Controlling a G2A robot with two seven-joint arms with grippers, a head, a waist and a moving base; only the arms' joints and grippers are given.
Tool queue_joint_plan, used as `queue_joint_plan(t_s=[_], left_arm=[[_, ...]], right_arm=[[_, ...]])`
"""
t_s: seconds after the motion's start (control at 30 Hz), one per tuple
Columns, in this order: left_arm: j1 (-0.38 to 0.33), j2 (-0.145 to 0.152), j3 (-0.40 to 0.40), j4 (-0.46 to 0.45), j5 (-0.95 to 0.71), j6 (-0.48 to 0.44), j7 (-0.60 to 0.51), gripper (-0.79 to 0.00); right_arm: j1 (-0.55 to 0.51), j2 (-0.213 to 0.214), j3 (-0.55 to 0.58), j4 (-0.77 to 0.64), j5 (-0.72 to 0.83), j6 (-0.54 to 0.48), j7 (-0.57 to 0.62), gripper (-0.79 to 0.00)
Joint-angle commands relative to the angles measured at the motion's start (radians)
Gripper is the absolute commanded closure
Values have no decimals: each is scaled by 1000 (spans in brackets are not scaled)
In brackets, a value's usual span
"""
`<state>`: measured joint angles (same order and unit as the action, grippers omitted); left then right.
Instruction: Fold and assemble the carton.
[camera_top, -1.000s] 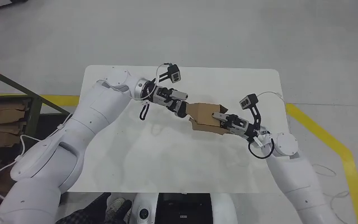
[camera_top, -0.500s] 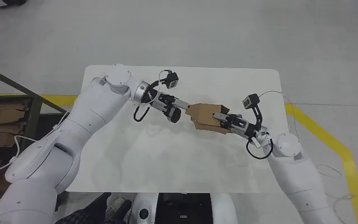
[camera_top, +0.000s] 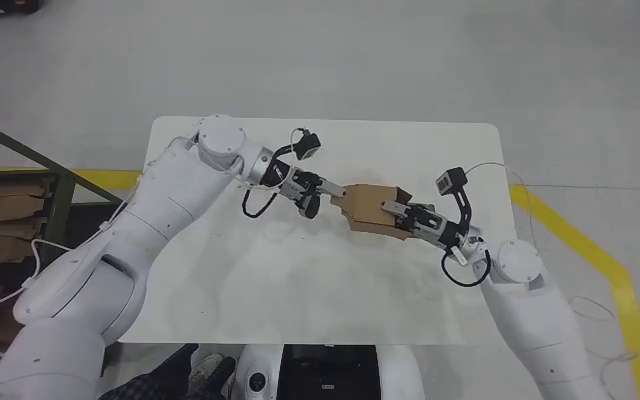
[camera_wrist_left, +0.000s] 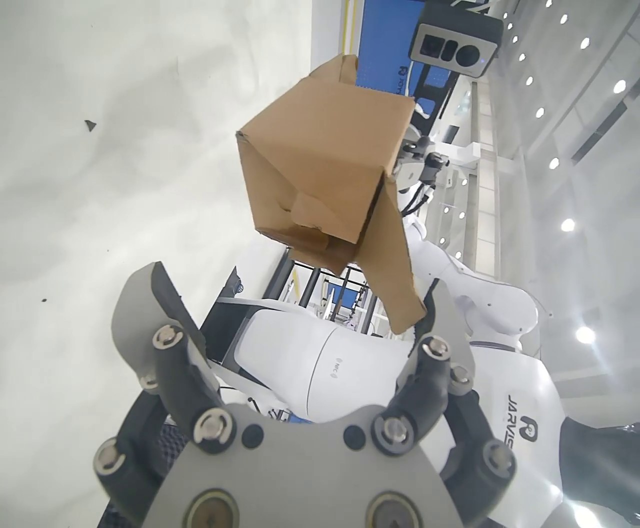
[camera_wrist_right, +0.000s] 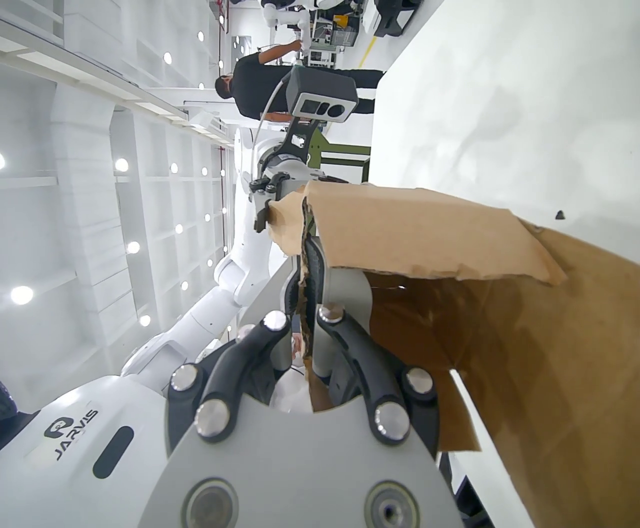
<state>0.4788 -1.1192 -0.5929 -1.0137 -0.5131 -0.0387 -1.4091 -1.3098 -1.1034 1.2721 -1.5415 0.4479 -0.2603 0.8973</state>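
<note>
A brown cardboard carton (camera_top: 372, 208) hangs above the middle of the white table (camera_top: 200, 290), partly squared up. My right gripper (camera_top: 392, 209) is shut on one wall of the carton (camera_wrist_right: 425, 235), the cardboard edge pinched between its fingers (camera_wrist_right: 312, 280). My left gripper (camera_top: 322, 189) stands open just off the carton's other end. In the left wrist view the folded end of the carton (camera_wrist_left: 320, 165) faces me, and a loose flap (camera_wrist_left: 395, 270) hangs down to one fingertip (camera_wrist_left: 440, 310).
A dark green rack (camera_top: 40, 195) with cardboard stands off the table's left side. A yellow floor line (camera_top: 575, 245) runs along the right. Bare tabletop lies all around the carton.
My left gripper has drawn back a little from the carton's end and rotated, its wrist camera swinging around. The right gripper has held the carton nearly still.
</note>
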Motion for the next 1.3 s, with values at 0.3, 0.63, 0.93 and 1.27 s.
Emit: queue_joint_plan(t_s=[0.3,0.63,0.93,1.27], left_arm=[[1,-11,-6,1,39,15,5,-785],[11,-21,-29,12,11,-5,-8,-785],[19,-29,-43,14,6,-15,-17,-785],[27,-31,-69,5,12,-31,-13,-785]], right_arm=[[-11,0,16,-22,70,26,9,0],[-13,-3,7,-40,152,27,54,0],[-12,-8,10,-48,210,20,42,0],[-12,-13,8,-39,248,19,24,0]])
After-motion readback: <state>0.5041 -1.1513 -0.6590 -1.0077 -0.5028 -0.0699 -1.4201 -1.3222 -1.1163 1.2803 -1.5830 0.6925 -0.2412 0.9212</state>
